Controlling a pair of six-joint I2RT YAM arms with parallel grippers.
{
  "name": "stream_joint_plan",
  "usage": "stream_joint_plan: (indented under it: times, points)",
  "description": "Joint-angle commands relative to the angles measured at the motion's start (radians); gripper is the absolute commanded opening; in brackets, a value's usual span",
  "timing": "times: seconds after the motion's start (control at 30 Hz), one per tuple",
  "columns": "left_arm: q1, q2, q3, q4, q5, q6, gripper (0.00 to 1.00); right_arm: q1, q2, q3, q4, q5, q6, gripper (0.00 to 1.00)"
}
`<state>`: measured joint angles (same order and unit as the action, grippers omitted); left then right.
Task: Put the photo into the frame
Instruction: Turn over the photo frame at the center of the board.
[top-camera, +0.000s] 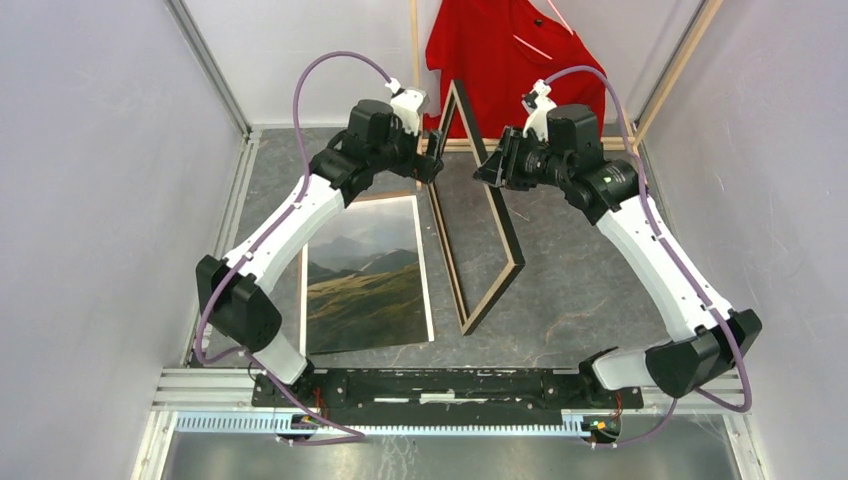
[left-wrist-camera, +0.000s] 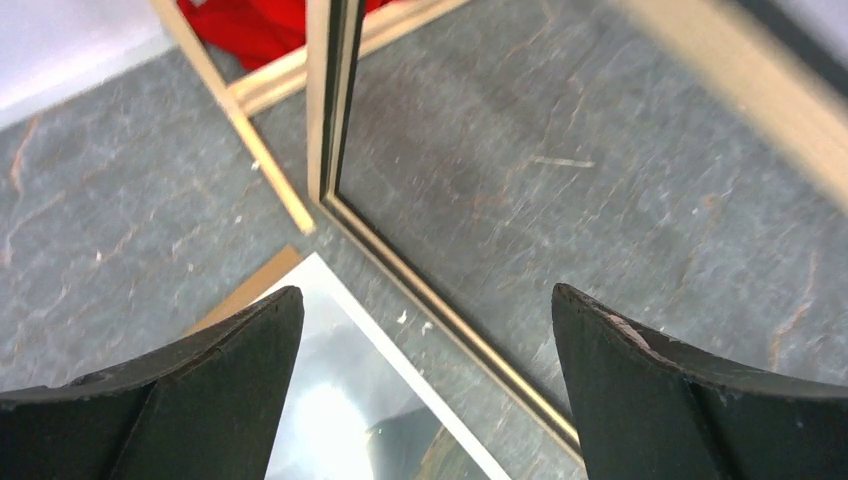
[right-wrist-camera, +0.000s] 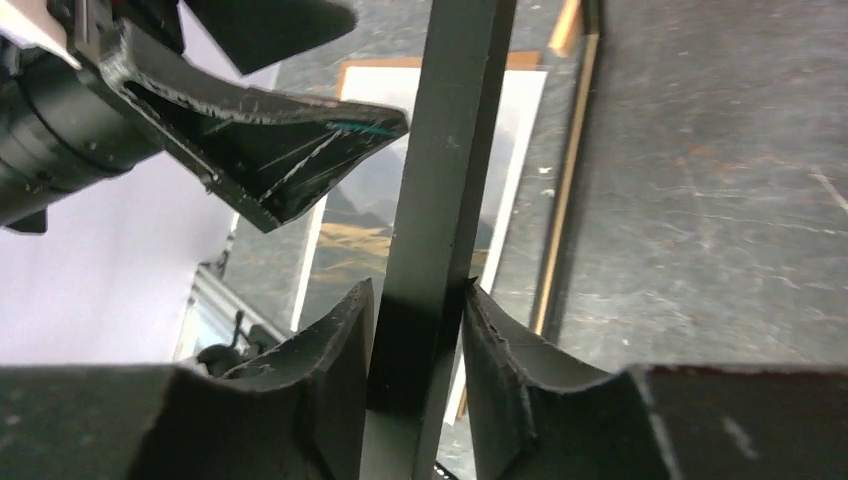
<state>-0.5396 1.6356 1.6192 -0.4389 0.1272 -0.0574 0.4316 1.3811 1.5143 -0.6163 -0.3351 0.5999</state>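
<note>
Two pale walls (top-camera: 90, 150) flank the grey tabletop (top-camera: 590, 280) bearing photo (top-camera: 365, 285) and frame (top-camera: 494, 297).

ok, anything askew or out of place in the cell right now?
The frame is not lying flat: it stands tipped on one long edge, its raised rail clamped in the right end effector. The photo lies flat, face up, beside it. The left end effector is open and empty. No damage visible.

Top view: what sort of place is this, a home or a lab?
Most likely a robot test booth, not a home: two arms bolted to a metal rail, plain white walls boxing in the table, and props, a picture frame, photo and red shirt.
</note>
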Motion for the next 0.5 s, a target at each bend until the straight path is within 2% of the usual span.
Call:
stream_joint_plan:
  times: [0.0, 0.17, 0.47]
  points:
    - [0.0, -0.083, -0.087, -0.016, -0.062, 0.078, 1.0, -0.005, -0.048, 0.025, -0.121, 0.209, -0.173, 0.36]
    - [0.008, -0.15, -0.169, -0.033, -0.071, 0.086, 1.0, -0.012, -0.111, -0.085, -0.163, 0.327, -0.233, 0.32]
    - [0.038, -0.216, -0.265, -0.043, -0.062, 0.105, 1.0, -0.023, -0.235, -0.307, -0.194, 0.709, -0.255, 0.34]
